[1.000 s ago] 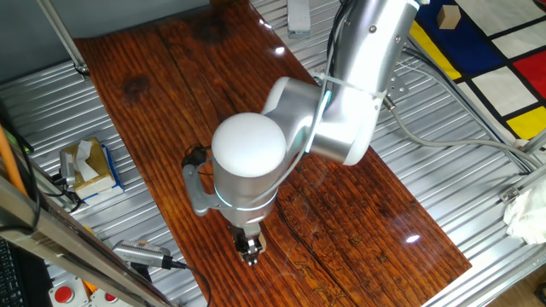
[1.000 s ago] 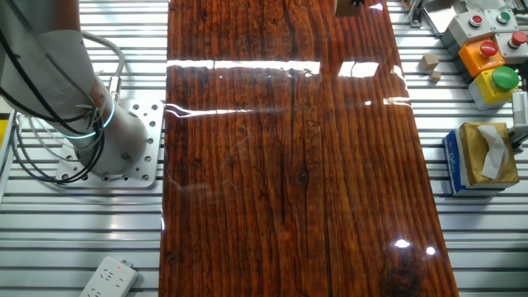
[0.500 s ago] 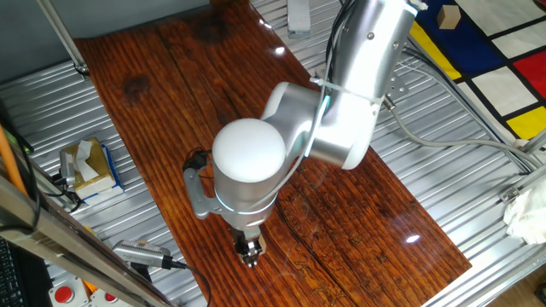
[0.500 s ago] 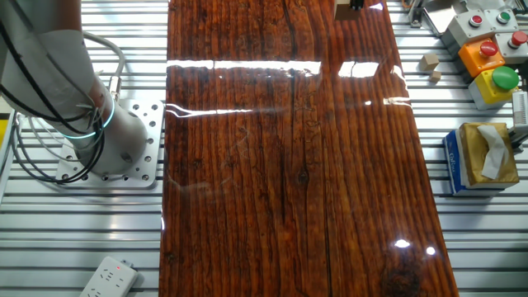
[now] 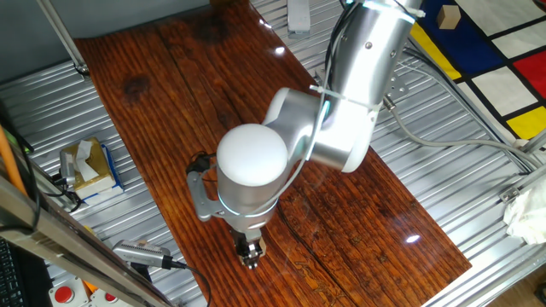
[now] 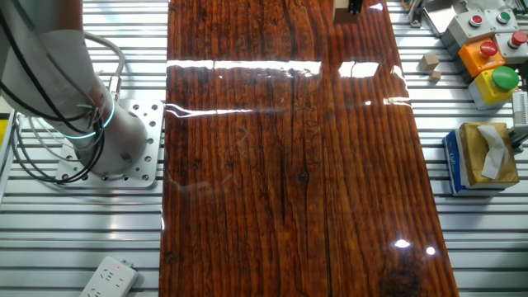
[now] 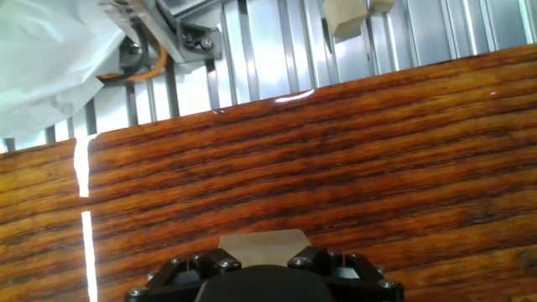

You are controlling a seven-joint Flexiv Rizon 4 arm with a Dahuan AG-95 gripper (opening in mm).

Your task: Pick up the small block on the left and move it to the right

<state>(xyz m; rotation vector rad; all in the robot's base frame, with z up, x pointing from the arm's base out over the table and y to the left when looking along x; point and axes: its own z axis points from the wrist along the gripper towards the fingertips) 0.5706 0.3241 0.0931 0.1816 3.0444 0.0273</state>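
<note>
In the hand view the small block point(image 7: 263, 243), a plain light-tan wooden piece, sits between my gripper's point(image 7: 263, 260) two dark fingers, low over the red-brown wooden table point(image 7: 336, 151). My gripper point(image 5: 250, 252) hangs under the arm's white round joint near the table's front edge in one fixed view. In the other fixed view the small block point(image 6: 341, 10) shows at the top edge, with the gripper point(image 6: 355, 6) mostly cut off by the frame. The gripper is shut on the block.
A yellow-and-blue tissue box point(image 6: 482, 157) stands off the table beside button boxes point(image 6: 487, 48). Two loose wooden blocks point(image 6: 428, 63) lie on the metal slats; one such block point(image 7: 345, 17) shows beyond the table edge. White cloth point(image 7: 50, 50) lies nearby. The arm's base point(image 6: 107, 153) stands opposite.
The arm has shifted slightly, and the gripper with the small block has come down a little towards the table. Nothing else has moved.
</note>
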